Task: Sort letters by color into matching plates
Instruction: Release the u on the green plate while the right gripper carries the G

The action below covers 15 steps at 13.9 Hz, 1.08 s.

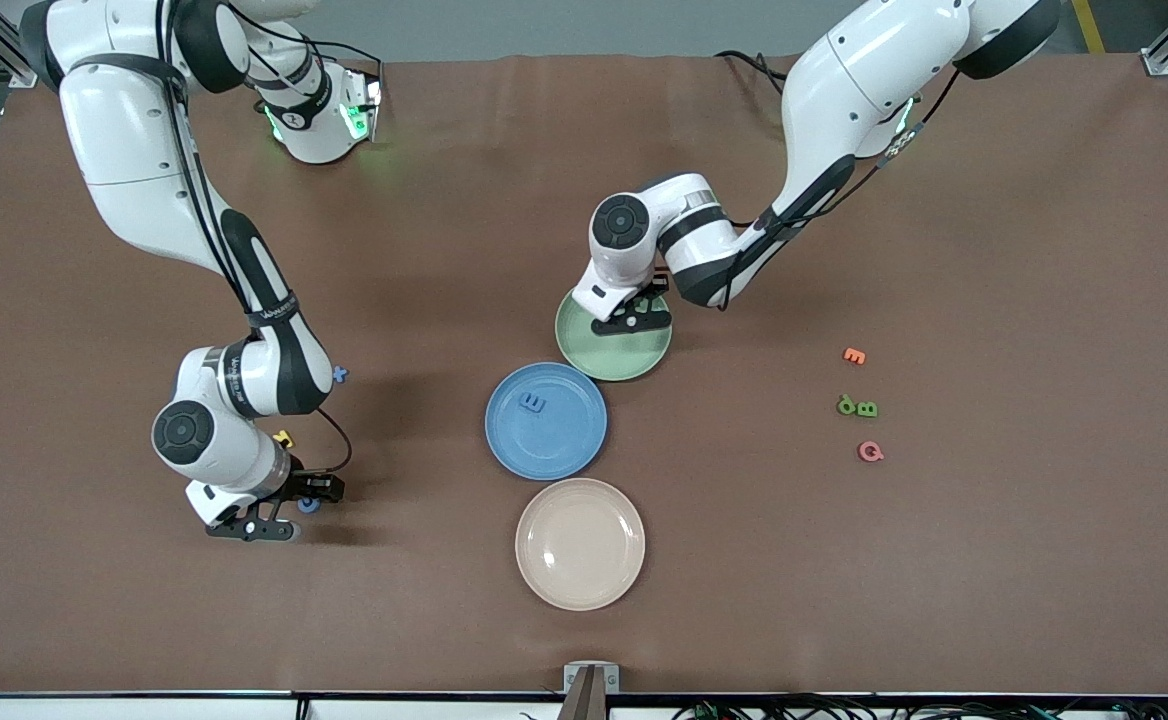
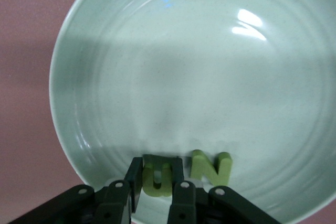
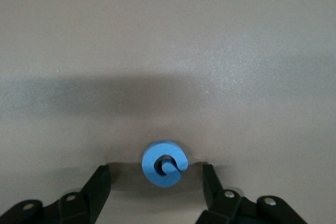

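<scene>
Right wrist view: showed a round blue letter (image 3: pixel 165 163) flat on the brown table (image 3: pixel 168 35), between the spread fingers of the right gripper (image 3: pixel 155 174) and touched by neither. Lay at the right arm's end of the table, nearer the front camera than a yellow letter (image 1: pixel 284 438) and a second blue letter (image 1: pixel 340 374), both close by the right arm. Judged a risky pickup: with a round, chunky shape, could squirt out sideways if pinched off-centre, or slide along the table if met by one finger first.

Left wrist view: showed a green U (image 2: pixel 157 179) standing in the pale green plate (image 2: pixel 58 77), near its rim, just beside a green N (image 2: pixel 210 167). Appeared clamped from both sides by the fingers of the left gripper (image 2: pixel 157 182). Could topple onto the N on release, cling to a pad, or tip over the nearby rim if dragged as the arm lifts.

Front view: showed the blue plate (image 1: pixel 504 440) just beside the green one, with a blue E (image 1: pixel 534 403) in it, and a cream plate (image 1: pixel 580 543) nearest the camera. Showed two green letters (image 1: pixel 856 406), touching, not yet sorted at the left arm's end, between an orange letter (image 1: pixel 853 355) and a pink letter (image 1: pixel 871 452). Could be grabbed as a pair, or nudged into those neighbours.
</scene>
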Motion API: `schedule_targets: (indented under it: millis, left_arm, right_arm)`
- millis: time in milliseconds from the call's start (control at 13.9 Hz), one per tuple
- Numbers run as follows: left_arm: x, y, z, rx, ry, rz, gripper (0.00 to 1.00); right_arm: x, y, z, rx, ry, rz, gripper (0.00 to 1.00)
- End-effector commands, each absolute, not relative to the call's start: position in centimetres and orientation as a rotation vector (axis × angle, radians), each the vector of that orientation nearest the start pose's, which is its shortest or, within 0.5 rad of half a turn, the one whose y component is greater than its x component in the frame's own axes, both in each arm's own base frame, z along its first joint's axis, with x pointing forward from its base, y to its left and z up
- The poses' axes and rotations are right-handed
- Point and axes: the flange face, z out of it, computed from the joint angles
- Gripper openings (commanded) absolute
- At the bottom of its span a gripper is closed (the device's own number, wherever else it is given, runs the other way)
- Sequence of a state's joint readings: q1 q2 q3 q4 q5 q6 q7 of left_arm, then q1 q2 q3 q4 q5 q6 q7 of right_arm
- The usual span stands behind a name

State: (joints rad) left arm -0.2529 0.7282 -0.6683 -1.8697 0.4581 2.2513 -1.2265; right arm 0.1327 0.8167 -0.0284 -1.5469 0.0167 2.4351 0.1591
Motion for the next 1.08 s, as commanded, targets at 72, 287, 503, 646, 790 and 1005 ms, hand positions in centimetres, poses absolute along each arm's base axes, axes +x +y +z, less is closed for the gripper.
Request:
schedule_targets:
  millis: [72, 287, 503, 646, 790, 1005]
  left_arm:
    - [39.8, -46.8, 18.2, -3.054, -0.130, 0.209, 0.82]
    - [41.3, -46.2, 20.4, -3.071, -0.163, 0.161, 0.99]
    - [44.3, -44.7, 24.0, -3.112, -0.225, 0.098, 0.99]
    - [46.9, -42.5, 26.7, -3.162, -0.256, 0.088, 0.99]
    - [50.0, -38.4, 28.4, -3.205, -0.273, 0.097, 0.99]
    - [52.7, -33.7, 28.4, -3.169, -0.239, 0.105, 0.99]
  right_arm:
    - [71.7, 7.9, 17.3, -3.136, 0.090, -0.136, 0.65]
    - [71.8, 7.9, 17.2, -3.137, 0.085, -0.136, 0.45]
    - [71.7, 7.6, 16.8, -3.135, 0.105, -0.126, 0.14]
    - [71.7, 7.6, 16.8, -3.132, 0.113, -0.128, 0.00]
    - [71.8, 9.3, 17.9, -3.123, 0.194, -0.129, 0.00]
    - [69.9, 16.5, 20.1, -3.114, 0.386, -0.009, 0.00]
